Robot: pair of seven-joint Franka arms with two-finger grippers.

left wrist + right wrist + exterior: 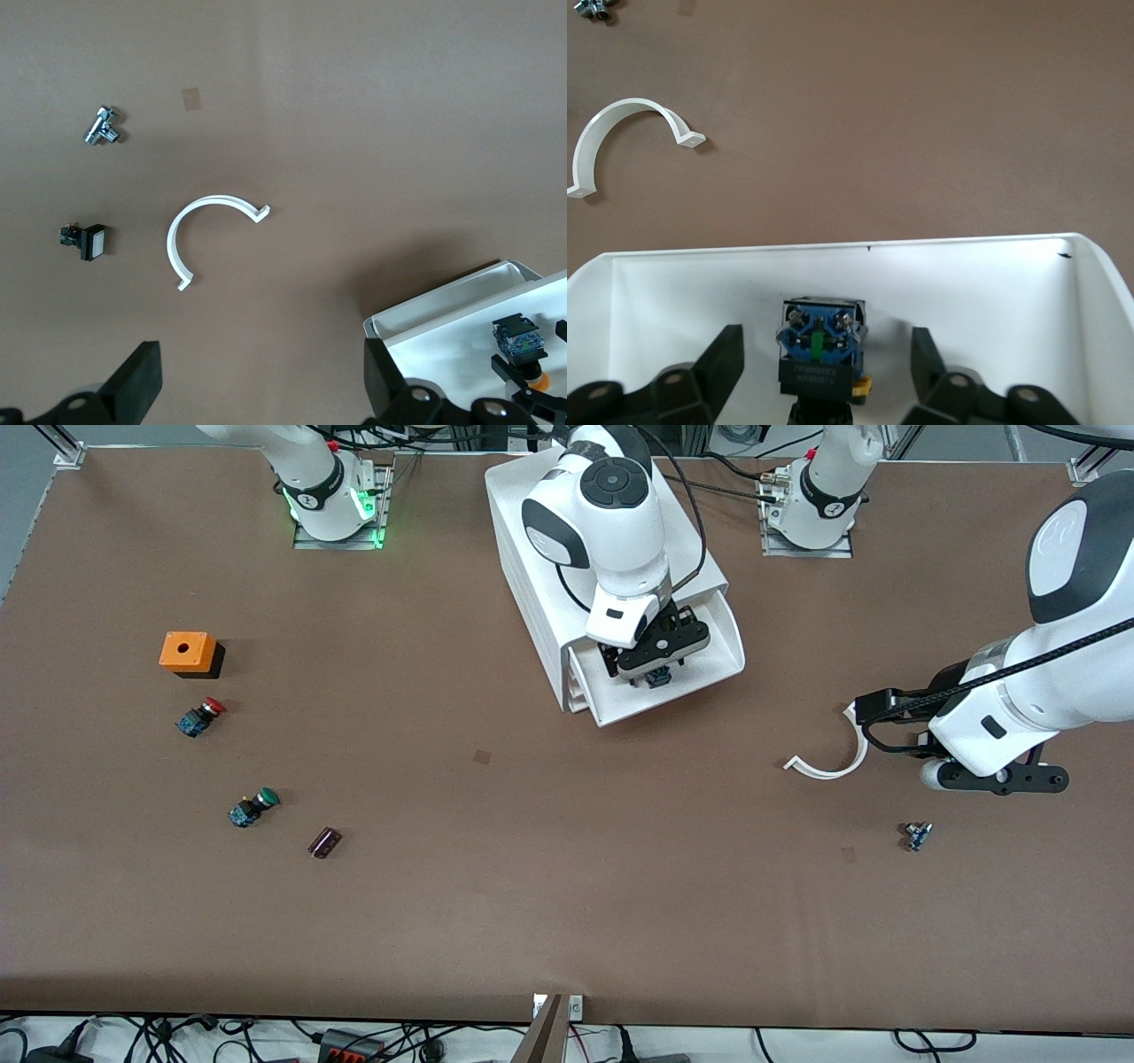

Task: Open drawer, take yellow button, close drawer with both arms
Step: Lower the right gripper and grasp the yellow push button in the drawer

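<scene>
Brown tabletop is stretching under both my arms, with the white cabinet (540, 558) sitting near my bases and its top drawer (709, 657) standing pulled out. I am holding my right gripper (824, 359) down inside that drawer, fingers spread on either side of the button (821, 350) and not yet touching it. My left gripper (257, 390) is waiting over bare table toward the left arm's end, fingers spread wide, just beside a white curved clamp (833, 757).
</scene>
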